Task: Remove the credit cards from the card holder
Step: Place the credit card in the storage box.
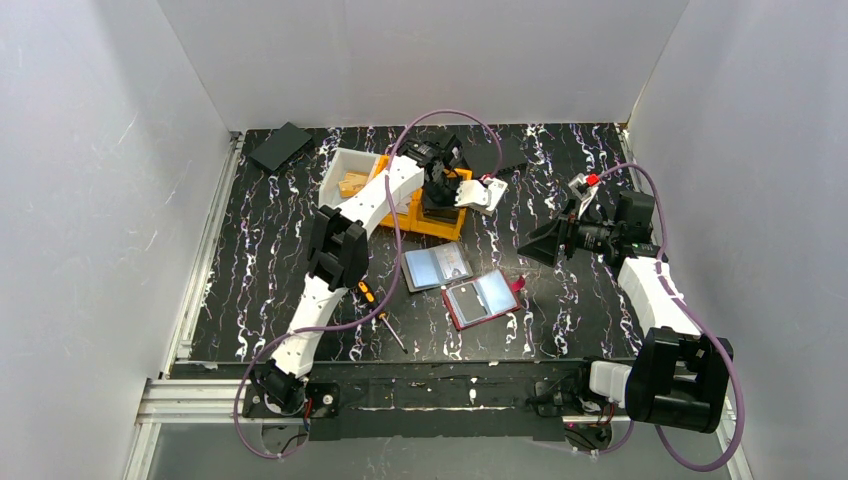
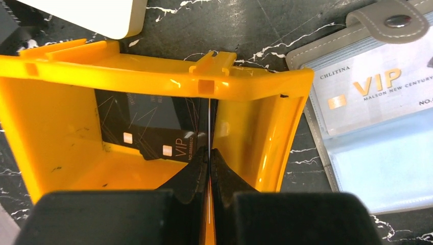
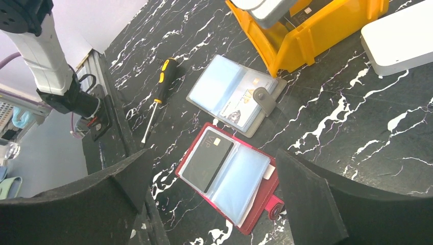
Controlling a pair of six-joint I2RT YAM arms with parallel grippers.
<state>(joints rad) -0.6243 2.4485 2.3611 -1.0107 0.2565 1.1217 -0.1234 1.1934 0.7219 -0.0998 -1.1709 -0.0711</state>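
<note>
My left gripper [image 2: 209,153] hangs over the yellow bin [image 2: 255,132], shut on a thin credit card [image 2: 209,122] that I see edge-on as a pale line between the fingers. Two black VIP cards [image 2: 153,135] lie in the bin. A grey card holder [image 2: 367,117] lies open beside the bin with a silver VIP card [image 2: 373,89] in its sleeve. A red card holder [image 3: 227,176] lies open nearer the front, with a black card [image 3: 207,159] in its left sleeve. My right gripper [image 3: 214,168] hovers open above the red holder, with nothing between its fingers. From above: left gripper [image 1: 445,185], right gripper [image 1: 545,243].
A black-and-yellow screwdriver [image 1: 378,310] lies left of the holders. A white box [image 1: 345,180] stands left of the yellow bin [image 1: 440,228], a white flat device [image 1: 482,193] to its right. A dark flat slab [image 1: 281,146] lies at the back left. White walls enclose the table.
</note>
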